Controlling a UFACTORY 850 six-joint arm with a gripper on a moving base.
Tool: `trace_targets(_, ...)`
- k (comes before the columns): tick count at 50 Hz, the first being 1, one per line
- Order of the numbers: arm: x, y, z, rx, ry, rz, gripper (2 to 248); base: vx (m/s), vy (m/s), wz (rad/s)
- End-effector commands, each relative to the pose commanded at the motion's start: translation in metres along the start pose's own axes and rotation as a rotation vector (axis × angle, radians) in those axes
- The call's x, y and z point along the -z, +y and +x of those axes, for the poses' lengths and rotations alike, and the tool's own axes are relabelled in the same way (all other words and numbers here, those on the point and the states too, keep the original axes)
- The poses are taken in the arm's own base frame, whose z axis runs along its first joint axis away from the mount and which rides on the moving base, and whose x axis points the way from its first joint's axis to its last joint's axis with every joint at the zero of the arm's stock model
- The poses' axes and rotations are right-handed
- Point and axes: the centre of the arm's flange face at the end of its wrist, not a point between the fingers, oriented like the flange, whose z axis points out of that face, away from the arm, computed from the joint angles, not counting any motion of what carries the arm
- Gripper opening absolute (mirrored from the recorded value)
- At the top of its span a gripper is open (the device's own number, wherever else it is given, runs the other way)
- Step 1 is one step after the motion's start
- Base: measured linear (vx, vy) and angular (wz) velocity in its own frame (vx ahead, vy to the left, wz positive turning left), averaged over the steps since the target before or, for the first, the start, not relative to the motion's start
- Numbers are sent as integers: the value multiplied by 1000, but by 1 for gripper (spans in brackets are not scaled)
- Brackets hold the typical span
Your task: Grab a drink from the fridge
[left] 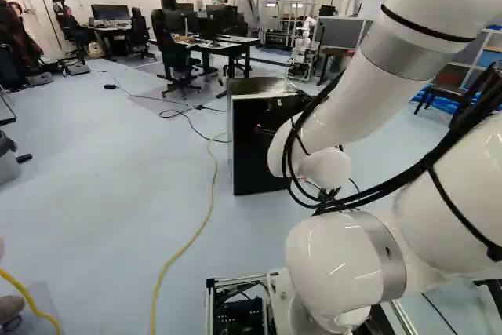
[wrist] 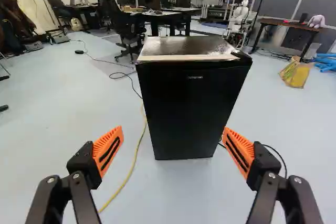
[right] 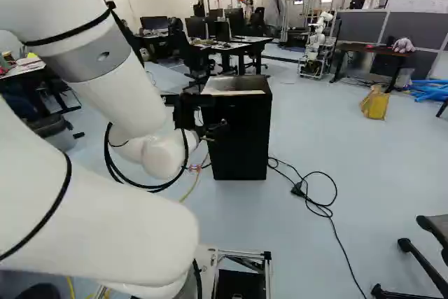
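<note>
In the right base view my gripper (right: 214, 129) is at the near side of the black fridge (right: 243, 138), overlapping its left edge. The wrist view shows the gripper (wrist: 173, 149) open, its orange-padded fingers wide apart with nothing gripped. Straight ahead, beyond the fingertips, stands the fridge (wrist: 193, 108), upright on the floor with its door shut and its front towards me. A gap of floor shows between fingers and fridge. The left base view has the fridge (left: 255, 151) partly hidden by my arm. No drink can be seen.
A yellow cable (left: 188, 242) runs along the floor left of the fridge; a black cable (right: 320, 208) lies right of it. Desks and a chair (wrist: 126, 22) stand behind, with another robot (right: 318, 47) farther back. A chair base (right: 413, 260) is at the near right.
</note>
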Motion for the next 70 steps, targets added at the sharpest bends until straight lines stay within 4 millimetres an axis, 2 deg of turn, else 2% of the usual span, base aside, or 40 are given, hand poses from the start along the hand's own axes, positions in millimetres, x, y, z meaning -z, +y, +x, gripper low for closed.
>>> trace_targets(70, 0, 0, 0, 0, 0, 0, 247, 53, 63, -12)
